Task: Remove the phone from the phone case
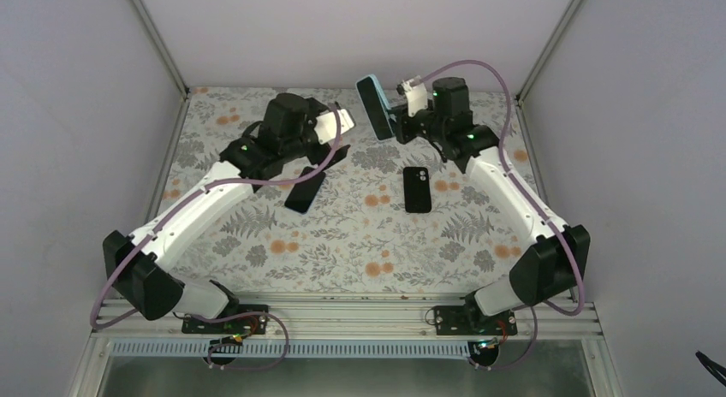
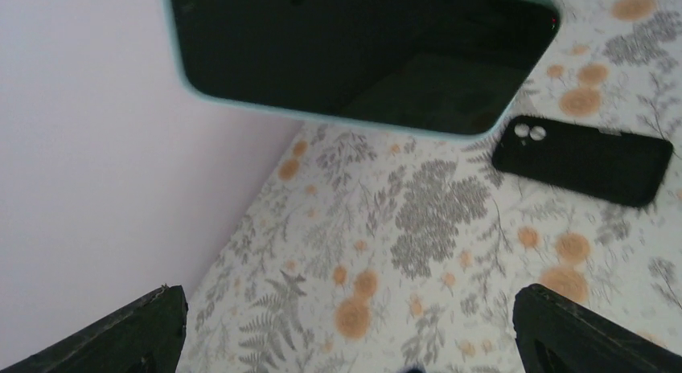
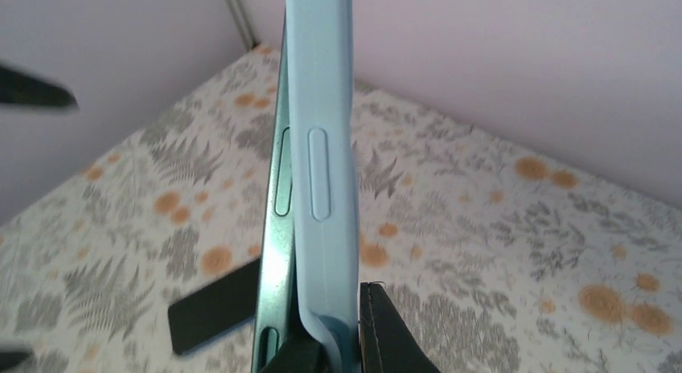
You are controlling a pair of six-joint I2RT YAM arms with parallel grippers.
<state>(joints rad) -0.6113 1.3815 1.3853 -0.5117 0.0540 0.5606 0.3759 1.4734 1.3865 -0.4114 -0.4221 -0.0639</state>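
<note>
We see a phone case (image 3: 326, 148) in pale blue that looks smooth, matt and rubbery. The phone (image 3: 277, 244) has a shiny green, metal-looking edge and glossy dark glass. The black case (image 2: 583, 160) looks matt, and the floral table cover (image 1: 342, 243) looks flat and without gloss.

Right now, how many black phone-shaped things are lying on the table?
2. One black slab lies flat in the middle, near the right arm. The other black slab lies slanted beside the left arm. The arms may hide more.
</note>
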